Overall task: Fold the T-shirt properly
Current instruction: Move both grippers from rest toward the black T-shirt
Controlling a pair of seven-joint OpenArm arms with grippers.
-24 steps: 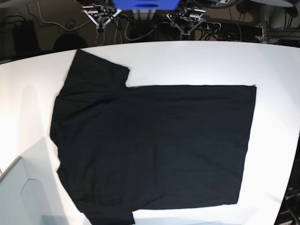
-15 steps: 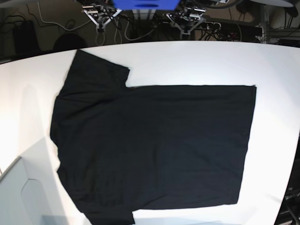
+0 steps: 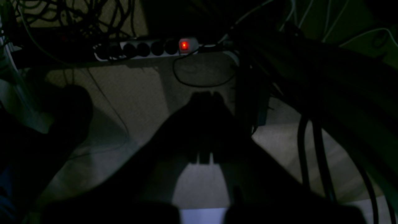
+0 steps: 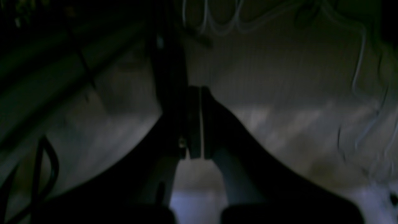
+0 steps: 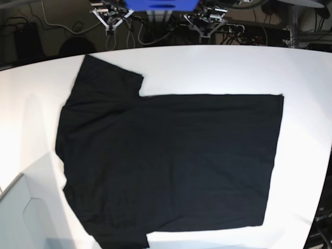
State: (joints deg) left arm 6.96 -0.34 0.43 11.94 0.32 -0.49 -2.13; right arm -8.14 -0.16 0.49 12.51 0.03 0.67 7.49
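Observation:
The black T-shirt [image 5: 171, 161] lies spread flat on the white table [image 5: 218, 67], collar end to the left and hem to the right, one sleeve pointing to the far left corner. No print shows on it. Both grippers hang beyond the table's far edge, away from the cloth. My right gripper [image 5: 109, 28] is on the view's left and my left gripper [image 5: 205, 32] on its right. In the left wrist view, the left gripper [image 3: 205, 96] is shut and empty over the floor. The right gripper [image 4: 199, 93] is likewise shut on nothing.
A blue box [image 5: 161, 4] sits between the arm bases at the back. A power strip [image 3: 149, 49] with a red light and loose cables lie on the floor behind the table. A pale grey panel [image 5: 21, 218] overlaps the near left corner.
The T-shirt lies exactly as before. Both grippers at the far edge have shifted only very slightly.

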